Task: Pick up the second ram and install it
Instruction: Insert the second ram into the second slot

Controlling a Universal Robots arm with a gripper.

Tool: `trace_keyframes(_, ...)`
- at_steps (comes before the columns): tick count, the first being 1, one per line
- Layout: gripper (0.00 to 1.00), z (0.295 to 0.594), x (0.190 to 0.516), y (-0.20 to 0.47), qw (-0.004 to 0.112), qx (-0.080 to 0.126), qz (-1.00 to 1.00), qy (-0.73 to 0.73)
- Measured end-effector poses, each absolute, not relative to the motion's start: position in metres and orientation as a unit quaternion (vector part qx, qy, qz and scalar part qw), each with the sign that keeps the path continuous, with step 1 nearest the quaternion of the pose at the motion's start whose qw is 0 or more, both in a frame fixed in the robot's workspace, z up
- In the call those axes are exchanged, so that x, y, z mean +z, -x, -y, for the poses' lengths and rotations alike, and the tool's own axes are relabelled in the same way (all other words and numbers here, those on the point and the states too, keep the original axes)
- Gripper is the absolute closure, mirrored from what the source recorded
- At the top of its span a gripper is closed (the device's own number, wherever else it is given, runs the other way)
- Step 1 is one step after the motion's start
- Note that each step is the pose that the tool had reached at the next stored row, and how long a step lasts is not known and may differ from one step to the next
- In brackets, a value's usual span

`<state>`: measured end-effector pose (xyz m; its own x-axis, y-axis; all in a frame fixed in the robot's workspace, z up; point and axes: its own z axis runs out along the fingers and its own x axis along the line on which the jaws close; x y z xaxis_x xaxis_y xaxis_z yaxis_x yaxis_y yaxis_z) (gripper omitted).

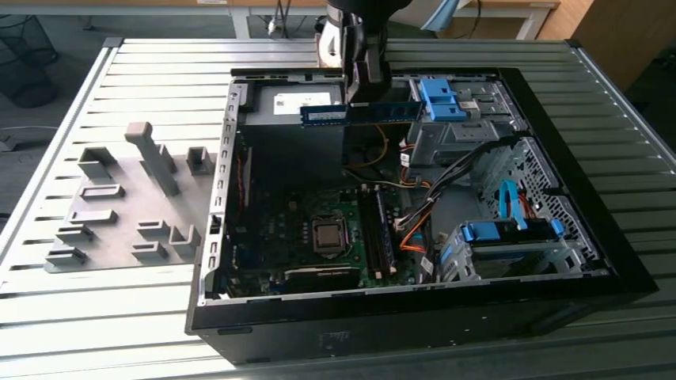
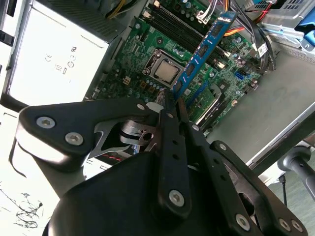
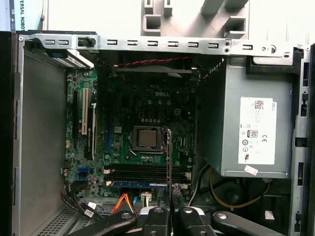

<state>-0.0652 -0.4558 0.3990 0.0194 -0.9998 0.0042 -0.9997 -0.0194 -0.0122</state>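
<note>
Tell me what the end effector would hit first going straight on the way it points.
Likely the motherboard near the memory slots, with the held second ram touching first; depth is unclear.

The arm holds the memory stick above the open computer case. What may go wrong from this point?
1. The gripper holds the second ram crosswise to the memory slots. Lowered without turning, it would probably hit the board instead of seating.
2. Orange cables lie close beside those slots, so the stick might snag them on the way down.
</note>
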Motion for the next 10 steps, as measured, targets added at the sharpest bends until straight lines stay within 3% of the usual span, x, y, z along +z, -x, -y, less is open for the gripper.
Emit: trace_keyframes(10,0.86,0.4558,0.3988,0.0652,0.002,-0.006,-0.719,0.695)
